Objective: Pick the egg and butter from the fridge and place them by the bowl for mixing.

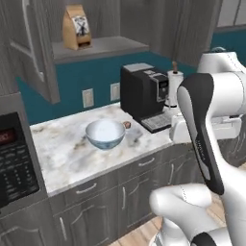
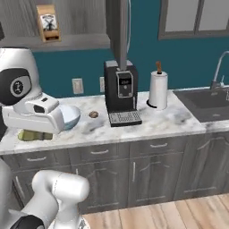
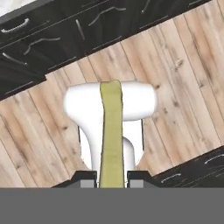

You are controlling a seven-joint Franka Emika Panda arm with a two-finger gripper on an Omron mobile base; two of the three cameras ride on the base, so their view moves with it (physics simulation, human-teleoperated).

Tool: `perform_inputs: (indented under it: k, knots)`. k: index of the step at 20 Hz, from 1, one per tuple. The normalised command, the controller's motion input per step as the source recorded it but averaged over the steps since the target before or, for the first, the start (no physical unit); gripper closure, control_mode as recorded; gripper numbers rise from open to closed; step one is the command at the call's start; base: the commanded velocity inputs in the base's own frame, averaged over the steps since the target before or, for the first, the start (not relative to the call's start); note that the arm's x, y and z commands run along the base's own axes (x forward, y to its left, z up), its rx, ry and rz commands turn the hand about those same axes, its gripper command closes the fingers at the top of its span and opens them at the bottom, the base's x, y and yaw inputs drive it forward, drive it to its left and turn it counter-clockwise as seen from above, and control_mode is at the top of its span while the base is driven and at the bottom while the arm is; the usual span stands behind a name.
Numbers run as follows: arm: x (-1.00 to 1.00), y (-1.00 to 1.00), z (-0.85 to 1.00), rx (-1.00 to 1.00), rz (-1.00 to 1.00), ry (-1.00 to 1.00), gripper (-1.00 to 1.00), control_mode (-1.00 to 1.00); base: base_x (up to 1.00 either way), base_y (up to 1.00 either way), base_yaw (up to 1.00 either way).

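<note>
The gripper [image 3: 112,175] holds the butter [image 3: 111,131] clamped between its two dark fingertips [image 3: 86,177], the pale yellow-green stick jutting straight out from the jaws over the wood floor [image 3: 183,87], well short of the counter. In the right base view the butter [image 2: 35,135] peeks out beneath the white hand, level with the front edge of the marble countertop [image 2: 170,123]. The pale blue-white bowl [image 1: 105,133] sits near the middle of the countertop [image 1: 62,149], with the small brown egg [image 1: 127,125] just beside it on the side toward the black coffee machine [image 1: 144,93]. The grip takes only one end of the stick, so a fast swing may lever it loose and drop it onto the floor. Approaching low, the butter's free end may strike the counter edge. Set down carelessly, it may nudge the egg, which looks ready to roll, or knock the bowl; the paper towel roll [image 2: 158,89] stands well apart.
</note>
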Motion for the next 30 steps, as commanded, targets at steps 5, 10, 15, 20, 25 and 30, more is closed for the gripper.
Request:
perform_inputs:
  k: [5,10,15,20,25,30]
  knots:
    - [0.00,0.00,0.00,0.00,0.00,0.00,1.00,1.00,0.84,-0.64,0.39]
    - [0.00,0.00,0.00,0.00,0.00,0.00,1.00,1.00,0.47,-0.27,0.26]
    - [0.00,0.00,0.00,0.00,0.00,0.00,1.00,1.00,0.12,0.25,0.25]
    - [0.00,0.00,0.00,0.00,0.00,0.00,1.00,1.00,0.13,0.31,0.31]
    - [0.00,0.00,0.00,0.00,0.00,0.00,1.00,1.00,0.27,0.20,0.31]
    - [0.00,0.00,0.00,0.00,0.00,0.00,1.00,1.00,0.72,-0.05,0.06]
